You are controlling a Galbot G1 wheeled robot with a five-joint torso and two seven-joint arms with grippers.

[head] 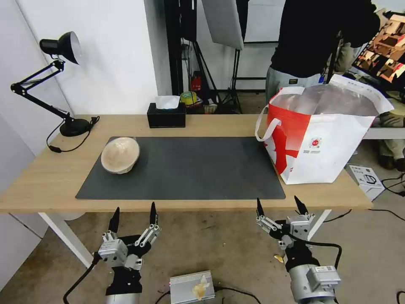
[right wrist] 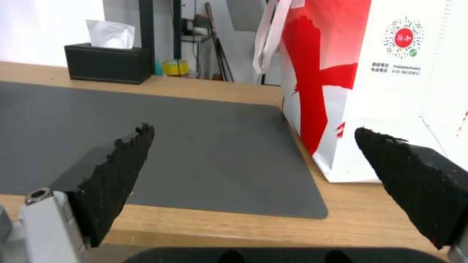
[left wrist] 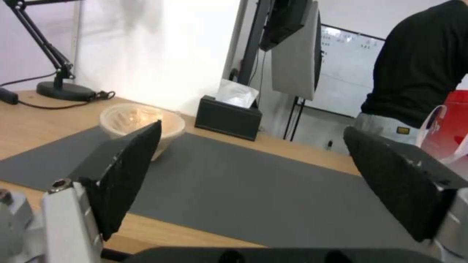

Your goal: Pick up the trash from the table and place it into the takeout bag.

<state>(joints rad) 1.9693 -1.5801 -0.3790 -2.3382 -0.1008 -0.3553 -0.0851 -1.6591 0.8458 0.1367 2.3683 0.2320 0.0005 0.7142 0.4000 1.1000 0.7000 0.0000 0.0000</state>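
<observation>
Where the light-wood table [head: 50, 177] carries a flat dark grey mat [head: 185, 169], a single piece of trash, a beige upright pulp bowl [head: 120, 154], rests on the mat's far left corner, its matte, fibrous surface faintly mottled. The bag [head: 329, 143], a boxy white tote with red panels, a small round logo and a crinkled silver foil lining, stands upright at the table's right end, just beside the mat edge; its contents are hidden by its walls. A black tissue box [head: 166, 115] and a black jointed lamp [head: 63, 50] stand along the far edge. Both arms hang below the near table edge: the left gripper [head: 133, 214] and right gripper [head: 282, 206] are spread wide, each holding nothing. The left wrist view brings out the coarse black pads [left wrist: 131, 171] and the bowl [left wrist: 131, 118] beyond them; the right wrist view shows the bag's printed side [right wrist: 390, 91], its top cut off.
</observation>
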